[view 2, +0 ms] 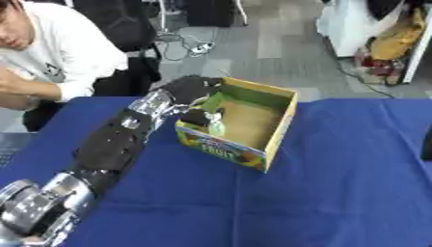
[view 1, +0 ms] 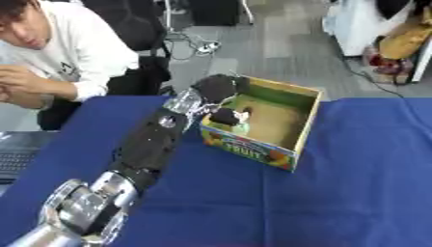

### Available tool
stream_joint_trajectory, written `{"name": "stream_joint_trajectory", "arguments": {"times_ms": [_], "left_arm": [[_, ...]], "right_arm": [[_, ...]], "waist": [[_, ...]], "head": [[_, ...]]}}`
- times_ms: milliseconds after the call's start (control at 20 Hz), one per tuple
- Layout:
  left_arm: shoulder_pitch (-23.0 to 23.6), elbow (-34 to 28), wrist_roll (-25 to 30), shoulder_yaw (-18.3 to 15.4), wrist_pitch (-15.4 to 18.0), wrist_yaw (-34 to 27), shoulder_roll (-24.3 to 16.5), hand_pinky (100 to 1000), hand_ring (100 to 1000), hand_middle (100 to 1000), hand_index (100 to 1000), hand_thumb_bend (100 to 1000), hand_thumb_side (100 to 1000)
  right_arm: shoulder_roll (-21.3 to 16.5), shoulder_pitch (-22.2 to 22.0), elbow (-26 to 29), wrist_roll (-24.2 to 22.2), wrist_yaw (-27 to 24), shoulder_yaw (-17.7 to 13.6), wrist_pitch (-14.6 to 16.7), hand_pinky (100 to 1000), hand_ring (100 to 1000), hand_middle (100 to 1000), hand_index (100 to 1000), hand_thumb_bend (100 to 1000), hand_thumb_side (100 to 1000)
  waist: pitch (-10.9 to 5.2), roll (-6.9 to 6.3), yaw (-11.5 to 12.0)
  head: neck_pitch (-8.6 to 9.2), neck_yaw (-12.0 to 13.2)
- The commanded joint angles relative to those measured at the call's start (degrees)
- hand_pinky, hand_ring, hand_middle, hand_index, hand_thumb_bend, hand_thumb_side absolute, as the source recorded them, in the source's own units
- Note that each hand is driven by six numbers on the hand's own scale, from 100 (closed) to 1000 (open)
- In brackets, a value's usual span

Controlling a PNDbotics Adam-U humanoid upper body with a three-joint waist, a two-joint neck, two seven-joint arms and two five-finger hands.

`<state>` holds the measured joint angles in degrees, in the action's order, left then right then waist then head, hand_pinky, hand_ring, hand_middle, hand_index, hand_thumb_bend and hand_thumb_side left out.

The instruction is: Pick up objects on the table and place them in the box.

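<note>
An open cardboard fruit box (view 1: 305,126) with a green and tan inside stands on the blue table (view 1: 354,193). My left arm reaches up from the lower left, and my left hand (view 1: 216,88) hangs over the box's left wall. Its dark fingers (view 2: 198,117) curl down inside the box, letting go of a small pale green and white object (view 2: 217,127) in the box. Only a dark sliver at the right edge of the right eye view shows my right hand (view 2: 427,143).
A laptop (view 1: 15,157) lies at the table's left edge. A person in a white top sits beyond the far left corner, not touching anything. Grey floor, cables and bags lie beyond the table.
</note>
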<state>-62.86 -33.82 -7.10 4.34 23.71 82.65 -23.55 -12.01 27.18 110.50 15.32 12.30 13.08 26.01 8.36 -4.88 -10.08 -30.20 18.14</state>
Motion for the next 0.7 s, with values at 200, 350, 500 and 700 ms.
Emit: {"name": "stream_joint_trajectory", "arguments": {"times_ms": [200,350,500,700], "left_arm": [[6.51,-15.78,-4.6,2.07,2.95,-14.47,-6.16,1000,1000,1000,1000,349,1000],[14.26,-29.77,-4.87,5.23,3.91,-24.83,-10.4,1000,1000,1000,1000,354,1000],[21.62,-42.37,-3.48,6.57,2.64,-32.76,-13.19,1000,972,1000,1000,355,1000],[31.05,-55.85,-1.63,6.16,0.53,-39.62,-12.2,1000,940,994,995,347,1000]], "right_arm": [[-1.78,-0.02,0.02,0.28,0.52,-0.64,-0.02,169,259,356,449,100,878],[-2.84,-0.31,-0.85,0.43,0.94,-0.76,-0.04,166,257,356,449,100,879],[-3.1,-0.34,-1.71,0.51,1.36,-0.83,0.09,164,255,356,449,100,880],[-3.09,-0.37,-2.78,0.57,1.85,-0.81,0.33,162,254,355,449,100,880]], "waist": [[-1.52,-0.34,2.28],[-1.75,-0.46,4.15],[-2.03,0.07,5.54],[-2.43,0.84,7.63]], "head": [[-0.4,-2.64],[0.22,-5.93],[1.31,-8.67],[1.67,-10.93]]}}
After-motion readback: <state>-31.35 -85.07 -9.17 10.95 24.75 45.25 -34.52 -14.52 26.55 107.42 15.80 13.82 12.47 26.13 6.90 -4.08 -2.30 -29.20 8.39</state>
